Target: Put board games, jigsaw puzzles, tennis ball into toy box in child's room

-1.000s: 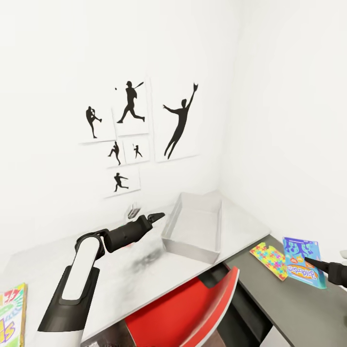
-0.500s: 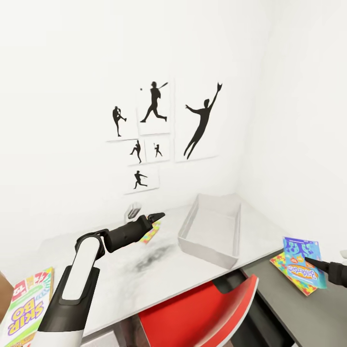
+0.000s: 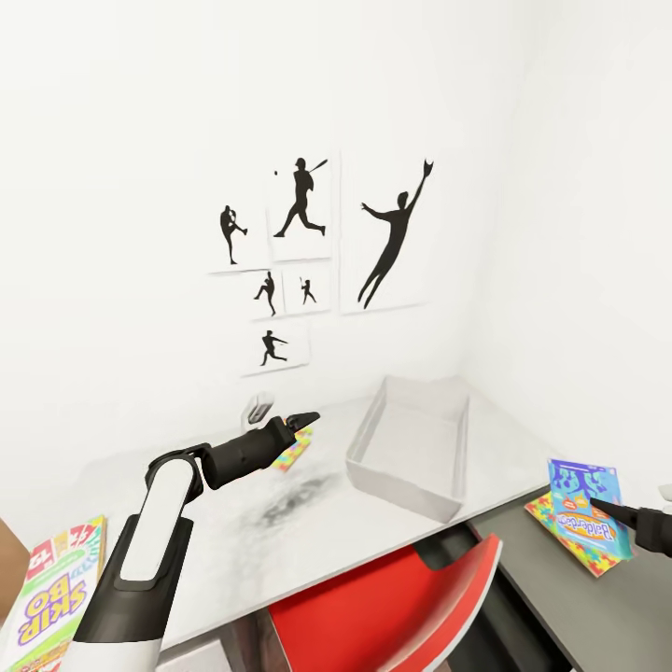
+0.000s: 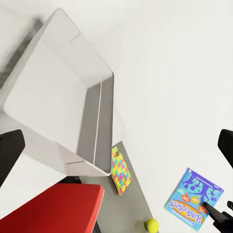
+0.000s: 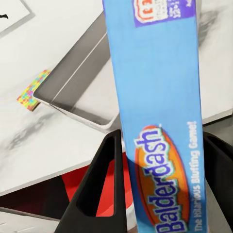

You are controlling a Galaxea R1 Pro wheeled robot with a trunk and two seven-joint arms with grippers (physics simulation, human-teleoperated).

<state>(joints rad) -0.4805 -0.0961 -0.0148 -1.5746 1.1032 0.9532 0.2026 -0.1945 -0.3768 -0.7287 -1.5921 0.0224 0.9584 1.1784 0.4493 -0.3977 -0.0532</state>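
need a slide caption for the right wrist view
Right gripper holding the blue game box above the desk, toy box beyond.

Toy box [image 3: 411,446] sitting on table [image 3: 233,541], centre; one jigsaw puzzle [image 3: 293,450] lying at its 9 o'clock, another [image 3: 571,536] at 4 o'clock, Skip-Bo box [image 3: 56,588] lying far at 8 o'clock.

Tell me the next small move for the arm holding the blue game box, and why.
Probably carry the right gripper toward the robot's left until the blue Balderdash box is above the toy box. The box is clamped between the fingers but held over the dark desk, beside the open, empty-looking bin rather than above it.
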